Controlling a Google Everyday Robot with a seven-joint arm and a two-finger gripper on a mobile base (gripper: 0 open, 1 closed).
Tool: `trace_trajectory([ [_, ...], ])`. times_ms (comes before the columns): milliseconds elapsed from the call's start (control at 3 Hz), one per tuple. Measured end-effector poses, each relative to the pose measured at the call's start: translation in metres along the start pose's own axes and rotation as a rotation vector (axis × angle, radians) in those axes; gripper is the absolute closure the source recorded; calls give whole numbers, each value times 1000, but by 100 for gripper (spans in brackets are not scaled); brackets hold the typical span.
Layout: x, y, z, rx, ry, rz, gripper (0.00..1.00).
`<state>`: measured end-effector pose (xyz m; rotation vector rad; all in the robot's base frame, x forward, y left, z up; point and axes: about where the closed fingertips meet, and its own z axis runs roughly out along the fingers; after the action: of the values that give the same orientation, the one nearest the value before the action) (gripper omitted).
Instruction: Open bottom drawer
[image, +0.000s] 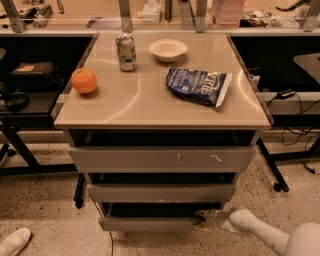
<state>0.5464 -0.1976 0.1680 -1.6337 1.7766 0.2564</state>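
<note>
**A:** Starting with the biggest thing, what stands there?

**B:** A tan-topped table (150, 107) fills the middle of the view, with three grey drawer fronts stacked under its near edge. The widest front (125, 159) is on top and bears pale scratches toward its 3 o'clock end. The mid-width front (160, 192) sits below it. The bottom drawer (145, 223) is the narrowest and lowest, just above the speckled floor at 6 o'clock. A dark gap shows above each front.

**A:** And the arm?

**B:** The pale arm (265, 235) enters from the 5 o'clock corner of the view. It lies low, close to the floor, and reaches toward 9 o'clock, narrowing at the wrist. The gripper (200, 220) is at the 3 o'clock end of the bottom drawer, right against its front edge.

**A:** Open or closed?

**B:** Part open, at the drawer's corner.

**A:** What is on the tabletop?

**B:** A blue chip bag (197, 86) lies flat toward 3 o'clock. A pale bowl (168, 49) sits at 12 o'clock, an orange (84, 81) near the 9 o'clock edge, and a can (126, 51) stands upright at 11 o'clock, just beside the bowl.
</note>
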Motion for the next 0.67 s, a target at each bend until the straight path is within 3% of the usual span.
trace_trajectory([
  [333, 8, 26, -10, -40, -21, 15, 50],
  [667, 7, 25, -12, -40, -21, 15, 71],
])
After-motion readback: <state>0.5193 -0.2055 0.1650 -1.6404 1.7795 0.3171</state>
